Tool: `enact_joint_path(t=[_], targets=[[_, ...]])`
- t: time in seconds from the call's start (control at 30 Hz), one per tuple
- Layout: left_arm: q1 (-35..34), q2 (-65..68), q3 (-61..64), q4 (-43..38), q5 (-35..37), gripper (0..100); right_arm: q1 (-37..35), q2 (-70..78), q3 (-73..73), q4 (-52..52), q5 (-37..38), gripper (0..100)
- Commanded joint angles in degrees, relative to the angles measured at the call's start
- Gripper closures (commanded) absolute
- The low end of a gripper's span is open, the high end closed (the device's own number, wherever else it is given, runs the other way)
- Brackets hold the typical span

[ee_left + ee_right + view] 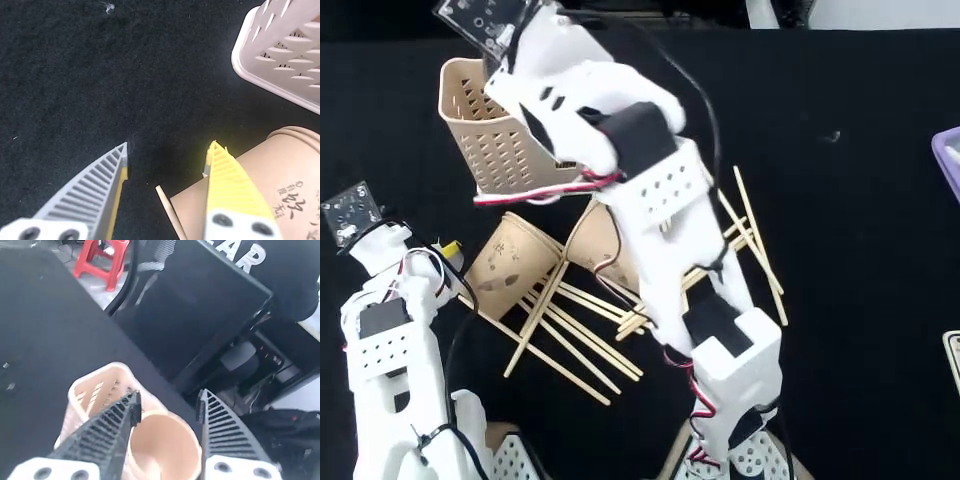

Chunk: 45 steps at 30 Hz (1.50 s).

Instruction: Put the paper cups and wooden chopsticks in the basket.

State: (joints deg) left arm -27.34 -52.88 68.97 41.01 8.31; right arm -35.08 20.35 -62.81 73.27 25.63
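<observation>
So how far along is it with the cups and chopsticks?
One cup is in the basket. In hand: nothing. The open left pincer is at a lying cup. Left: that cup, another cup and the chopsticks on the table.

The setting looks like a robotics lab or workshop: two white plastic robot arms stand at a table draped in black cloth. Beyond it are a red plastic stool on a pale floor, a large black cabinet and what may be loose cables.
</observation>
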Motion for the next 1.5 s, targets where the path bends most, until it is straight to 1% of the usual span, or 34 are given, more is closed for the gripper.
enact_joint_path(t=[0.0, 0.23, 0.43, 0.5, 0.6, 0.77, 0.83, 0.9, 1.03, 1.17, 1.3, 1.47], targets=[[0.40, -1.05, -0.40, -1.23, 0.18, 75, -0.70, -0.40, -6.46, 10.20, -0.35, 81.2], [0.31, -1.05, -0.40, -1.23, 0.18, 75, -0.70, -0.40, -8.04, 27.08, -0.35, 80.8], [0.22, -1.05, -0.40, -1.23, 0.18, 75, -0.79, -0.40, 2.59, 27.78, -1.41, 80.8], [0.22, -1.05, -0.40, -1.23, 0.18, 75, -1.32, -0.40, 8.22, 27.60, -6.24, 80.8], [0.22, -1.05, -0.40, -1.23, 0.18, 75, -1.67, -0.40, 15.34, 27.52, -15.56, 81.0], [0.22, -1.05, -0.40, -1.23, 0.18, 75, -0.44, -0.31, 24.22, 24.44, -33.14, 80.9], [0.22, -1.05, -0.40, -1.23, 0.18, 75, 0.53, -0.31, 25.89, 21.63, -37.80, 80.9], [0.22, -1.05, -0.40, -1.23, 0.18, 75, 1.49, -0.31, 26.86, 19.16, -40.26, 80.9], [0.13, -1.14, -0.40, -1.23, 0.18, 75, 2.02, 0.04, 27.65, 14.95, -40.44, 80.9], [0.13, -1.14, -0.40, -1.23, 0.18, 75, 1.58, 3.91, 28.62, 12.04, -40.88, 81.0], [0.13, -1.14, -0.40, -1.05, 0.18, 75, 1.76, 9.63, 27.30, 11.87, -40.79, 81.0], [0.13, -1.14, -0.40, -1.05, 0.18, 75, 5.01, 11.82, 24.92, 14.15, -40.44, 81.1]])
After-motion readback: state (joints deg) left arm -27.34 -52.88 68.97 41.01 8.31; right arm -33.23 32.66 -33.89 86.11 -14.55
